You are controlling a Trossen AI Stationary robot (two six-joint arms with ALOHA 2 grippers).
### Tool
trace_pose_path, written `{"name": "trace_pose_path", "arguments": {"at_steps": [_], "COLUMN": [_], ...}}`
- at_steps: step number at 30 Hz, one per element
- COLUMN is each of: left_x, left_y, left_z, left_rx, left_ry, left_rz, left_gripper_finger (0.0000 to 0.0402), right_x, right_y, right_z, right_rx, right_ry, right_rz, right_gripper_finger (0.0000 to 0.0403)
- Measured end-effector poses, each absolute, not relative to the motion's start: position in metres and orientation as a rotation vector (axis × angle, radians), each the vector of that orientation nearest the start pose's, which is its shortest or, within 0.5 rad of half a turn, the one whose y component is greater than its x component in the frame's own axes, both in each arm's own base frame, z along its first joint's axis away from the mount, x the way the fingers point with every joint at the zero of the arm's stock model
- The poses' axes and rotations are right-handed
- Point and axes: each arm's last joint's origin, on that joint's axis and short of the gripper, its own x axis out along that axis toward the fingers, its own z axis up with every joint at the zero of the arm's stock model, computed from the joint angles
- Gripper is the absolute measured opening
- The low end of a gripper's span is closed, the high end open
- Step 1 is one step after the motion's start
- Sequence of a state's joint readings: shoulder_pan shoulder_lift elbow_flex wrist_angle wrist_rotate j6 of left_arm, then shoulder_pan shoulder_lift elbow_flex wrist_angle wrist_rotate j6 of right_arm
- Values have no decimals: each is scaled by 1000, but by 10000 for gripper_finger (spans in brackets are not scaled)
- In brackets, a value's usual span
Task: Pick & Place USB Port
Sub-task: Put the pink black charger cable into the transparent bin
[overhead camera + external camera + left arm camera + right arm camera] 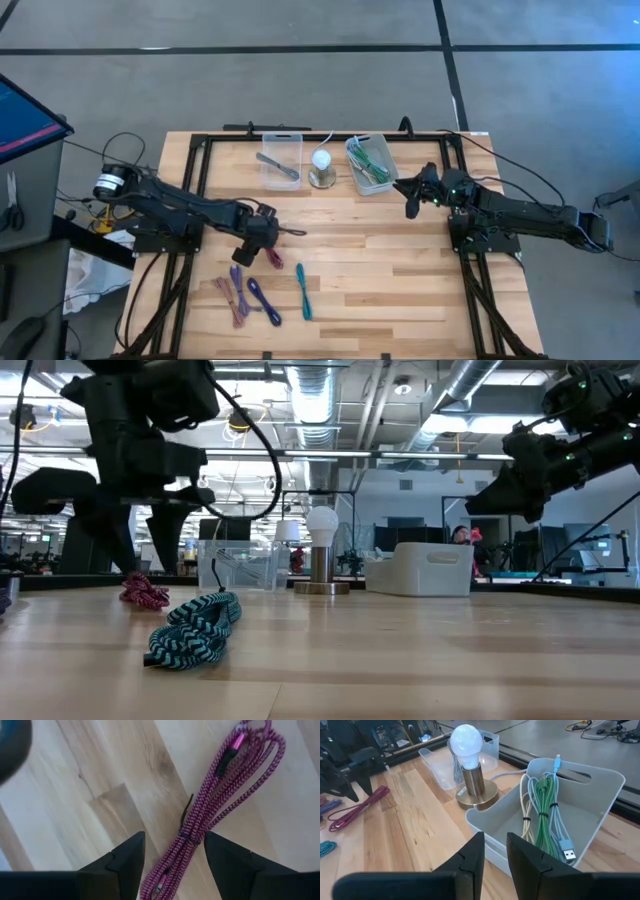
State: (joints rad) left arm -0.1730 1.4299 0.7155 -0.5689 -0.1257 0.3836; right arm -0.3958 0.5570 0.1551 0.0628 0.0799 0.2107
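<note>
On the wooden table, the magenta cable lies left of centre in the high view, beneath your left end effector, whose fingers stand wide. Straddle the bundle's waist, descend squarely, then close. Your right end effector waits, fingers narrow and empty, by the white bin.

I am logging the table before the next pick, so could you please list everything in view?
magenta cable: one, magenta, coiled on the table between the left claw's open fingers
teal cable: one, teal, front of table
purple cables: two, purple, front left
pink-tan cable: one, front left
clear bin: one, clear, back edge, grey item inside
lamp: one, white bulb on brass base, between the bins
white bin: one, white, back, holds green cables
left claw: open, over the magenta cable
right claw: empty, near the white bin
</note>
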Motion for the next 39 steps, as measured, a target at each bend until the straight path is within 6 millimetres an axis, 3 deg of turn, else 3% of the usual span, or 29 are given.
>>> {"name": "trace_pose_path", "arguments": {"at_steps": [17,27,31,35,39], "left_x": [221,219,221,219,214], "left_y": [-36,-34,-33,-30,-22], "left_z": [132,129,129,133,157], "left_rx": [448,400,407,436,429], "left_ry": [1245,1244,1230,1223,1122], "left_rz": [-334,-311,-275,-191,-60], "left_gripper_finger": [161,77,33,27,27], "right_x": [125,125,125,125,125], "right_y": [-55,-55,-55,-55,-55], "right_z": [170,170,170,170,170], "right_rx": [259,258,258,251,248], "right_ry": [287,287,287,289,290], "right_rz": [-505,-507,-509,-508,-507], "right_gripper_finger": [75,75,75,75,75]}}
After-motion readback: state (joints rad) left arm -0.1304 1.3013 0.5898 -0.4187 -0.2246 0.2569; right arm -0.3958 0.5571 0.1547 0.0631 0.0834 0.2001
